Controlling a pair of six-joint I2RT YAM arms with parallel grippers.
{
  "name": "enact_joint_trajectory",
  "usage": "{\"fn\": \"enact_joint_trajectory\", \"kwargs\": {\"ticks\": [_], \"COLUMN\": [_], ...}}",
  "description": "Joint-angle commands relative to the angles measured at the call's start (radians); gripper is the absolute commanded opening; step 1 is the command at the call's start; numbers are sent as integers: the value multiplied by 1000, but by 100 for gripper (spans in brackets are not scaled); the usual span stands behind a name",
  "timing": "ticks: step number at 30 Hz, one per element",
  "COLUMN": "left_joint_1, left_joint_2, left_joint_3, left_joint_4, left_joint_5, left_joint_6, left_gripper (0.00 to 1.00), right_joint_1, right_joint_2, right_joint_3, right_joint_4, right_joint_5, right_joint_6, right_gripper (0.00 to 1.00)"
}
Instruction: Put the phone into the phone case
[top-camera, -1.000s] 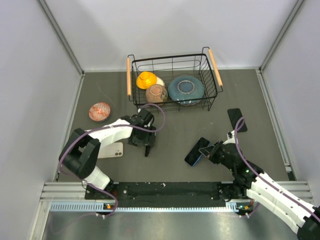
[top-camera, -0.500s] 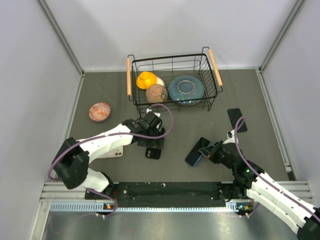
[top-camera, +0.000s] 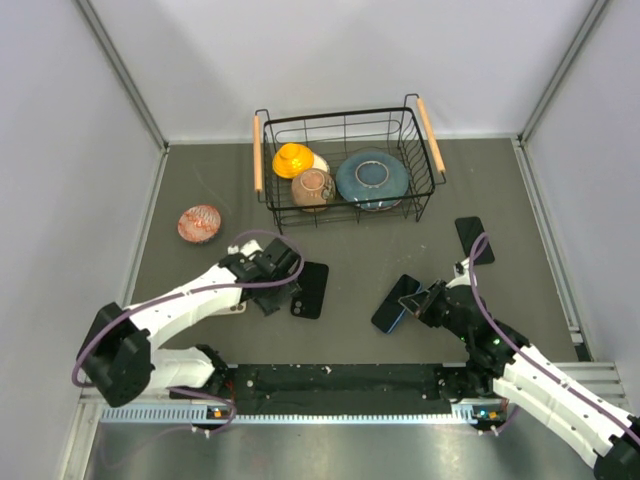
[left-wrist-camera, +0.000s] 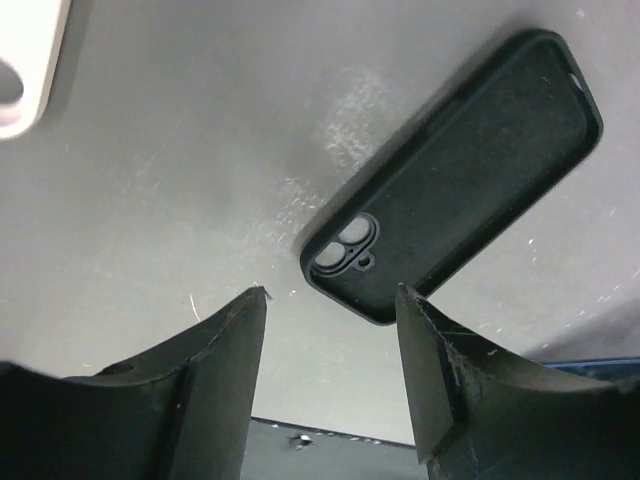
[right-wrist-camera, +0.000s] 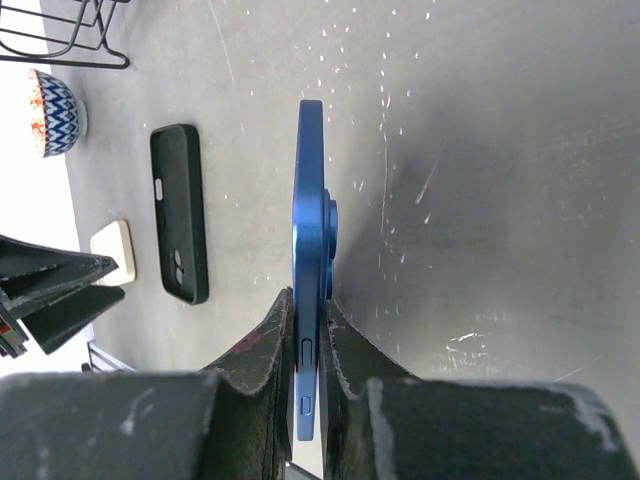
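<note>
Your right fingers (right-wrist-camera: 308, 312) are pressed onto the glossy blue phone with a raised camera bump (right-wrist-camera: 309, 230), one finger on each flat face around the middle of a long side. The grip probably sits there so most of the body stays free to slide into a case. From above, the blue phone (top-camera: 396, 303) sits right-centre of the grey worktop (top-camera: 200, 180), tilted, with the right fingers (top-camera: 425, 300) at the middle of its right long side. I can't tell whether its lower edge touches the surface. The matte black phone case with the twin camera cutout (left-wrist-camera: 455, 170) lies flat and hollow side up, which looks like the right way to receive the phone. It is apart from the phone, to its left, near the middle (top-camera: 310, 290). Your left fingers (left-wrist-camera: 330, 295) are spread with nothing between them, hanging over the case's camera end. From above they are just beside it (top-camera: 280, 292), likely there to pin or nudge it, and contact isn't clear. The right wrist shows the phone edge-on, so the screen side is hard to call, and the case is small there (right-wrist-camera: 180, 212). The white slab with a round hole (left-wrist-camera: 25, 60) is cut off at the frame corner and mostly under the left arm from above, so it could be a case or a phone. The dark slab at the far right (top-camera: 473, 238) is unclear in the same way.
</note>
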Motion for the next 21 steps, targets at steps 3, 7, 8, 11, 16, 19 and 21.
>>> {"fn": "enact_joint_trajectory", "kwargs": {"ticks": [3,7,8,11,16,19,21], "left_joint_1": [-14,-24,-27,-33,-34,-36,-36], "left_joint_2": [-101,-78,-72,-37,43,83,112], "left_joint_3": [-137,-147,-147,-141,-137,-130,-111], "left_joint_4": [97,118,115,121,134,125,108], "left_joint_5": [61,71,76,75,101,117,116], "left_joint_6": [-482,-533,-545,-544,-556,-562,-561], "left_gripper": [59,59,59,59,56,52,49], "right_joint_1": [-4,-4,-6,-6,-6,-6,-6], "right_joint_2": [-14,-20,-21,-29,-30,-30,-32], "right_joint_3": [45,42,45,45,52,61,69], "right_joint_4": [12,3,-2,-5,-7,-17,-27], "right_joint_5": [-2,-2,-2,8,19,22,28], "right_joint_6": [-27,-30,-35,-40,-52,-69,-70], "right_gripper": [0,0,0,0,0,0,0]}}
